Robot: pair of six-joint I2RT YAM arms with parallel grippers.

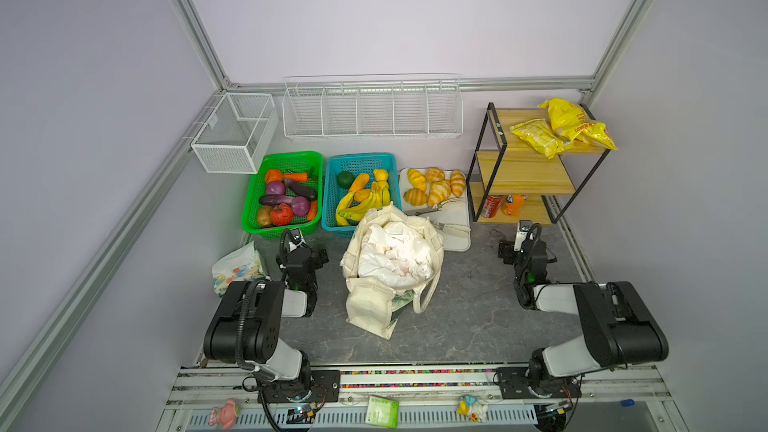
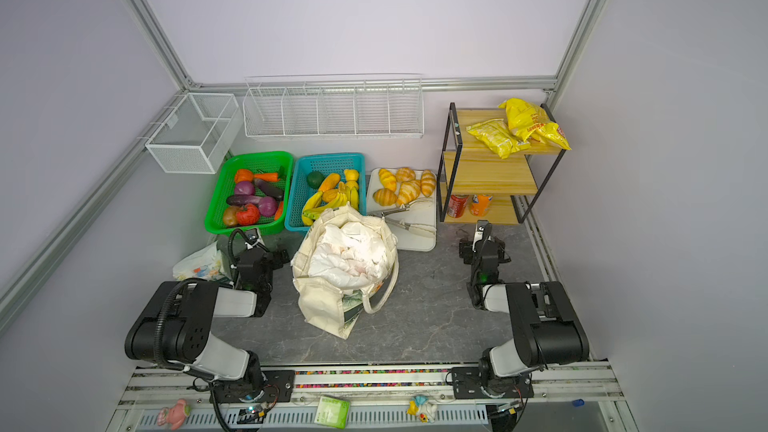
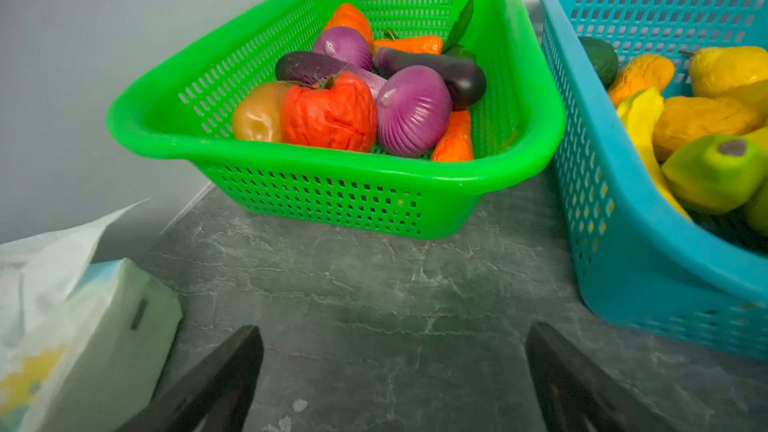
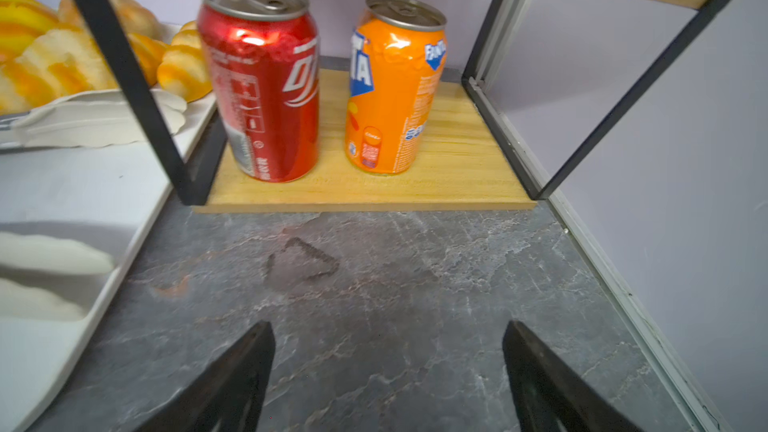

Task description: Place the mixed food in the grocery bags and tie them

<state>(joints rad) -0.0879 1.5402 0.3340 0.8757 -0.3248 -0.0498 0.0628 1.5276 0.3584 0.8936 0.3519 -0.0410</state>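
Centrally, a large cream canvas tote point(image 1: 370, 309) slumps on the dark grey marbled surface point(image 1: 478, 326), and a thin, crumpled white plastic carrier bag point(image 1: 395, 255) fills its mouth.

From the tote, a green perforated plastic basket point(image 1: 291, 154) of toy vegetables sits at 11 o'clock. A blue perforated plastic basket point(image 1: 359, 156) at 12 o'clock touches the tote's far edge and holds the orange and yellow toy fruits point(image 1: 360, 181). At 1 o'clock a white tray point(image 1: 457, 238) carries golden croissants point(image 1: 436, 189). At 2 o'clock stands a wooden shelf rack with a black metal frame point(image 1: 523, 176), with yellow snack packets point(image 1: 536, 137) on top and a red can point(image 4: 266, 85) beside an orange can point(image 4: 395, 89) on its lowest board. A small white bag with colourful print point(image 1: 237, 268) lies at 9 o'clock.

Pale lilac walls point(image 1: 395, 14) framed by aluminium posts point(image 1: 195, 27) enclose the cell. A white wire rack point(image 1: 374, 110) hangs on the back wall.

The left gripper point(image 3: 392, 328) faces the green basket with jaws wide apart over bare surface. The right gripper point(image 4: 387, 324), at 3 o'clock, faces the cans, its jaws likewise spread.
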